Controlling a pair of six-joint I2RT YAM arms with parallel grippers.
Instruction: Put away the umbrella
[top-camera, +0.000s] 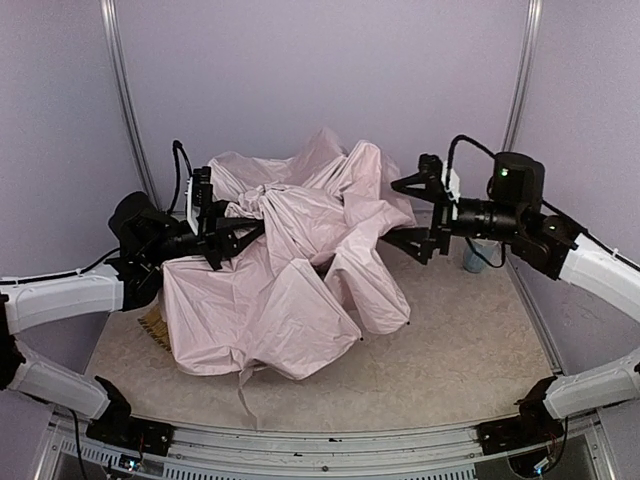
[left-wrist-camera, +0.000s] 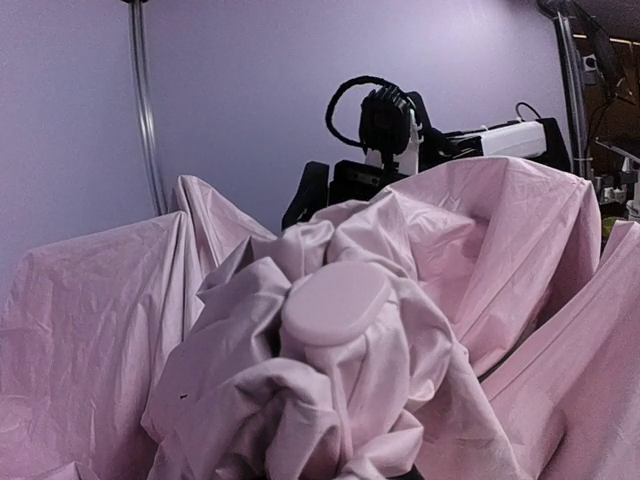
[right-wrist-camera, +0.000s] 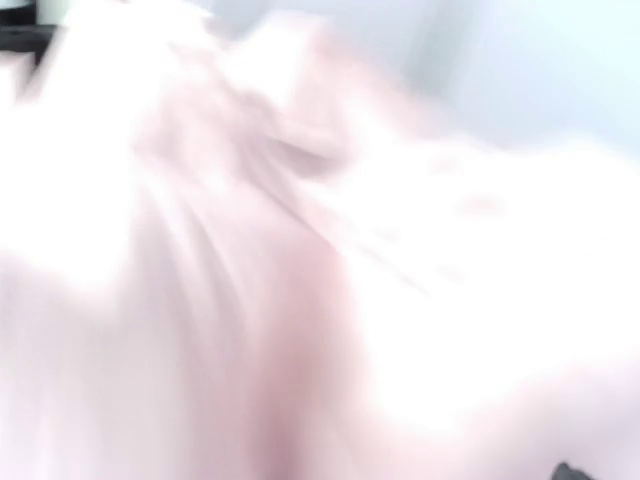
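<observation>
Work the umbrella (top-camera: 290, 290) in place, held up and crumpled over the counter (top-camera: 450, 350) between both arms. Pinch firmly with left fingers (top-camera: 240, 235), nearly closed on its bunched fabric. Bring right fingers (top-camera: 415, 183), spread wide and empty, onto the loose right-hand folds. Gather inward, never tugging against the left grip.

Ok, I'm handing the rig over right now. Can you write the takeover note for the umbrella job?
Left end effector: shut on a bunched wad of canopy of the pale pink fabric umbrella, left of centre.
Right end effector: open wide at the canopy's right edge, holding nothing; its wrist view is a blur.
Umbrella: loose and crumpled, held up over the speckled beige table, partly covering a woven straw tray at the left.
Done: some fabric gathered.
Left: gather the rest, close it up, put it away.
</observation>
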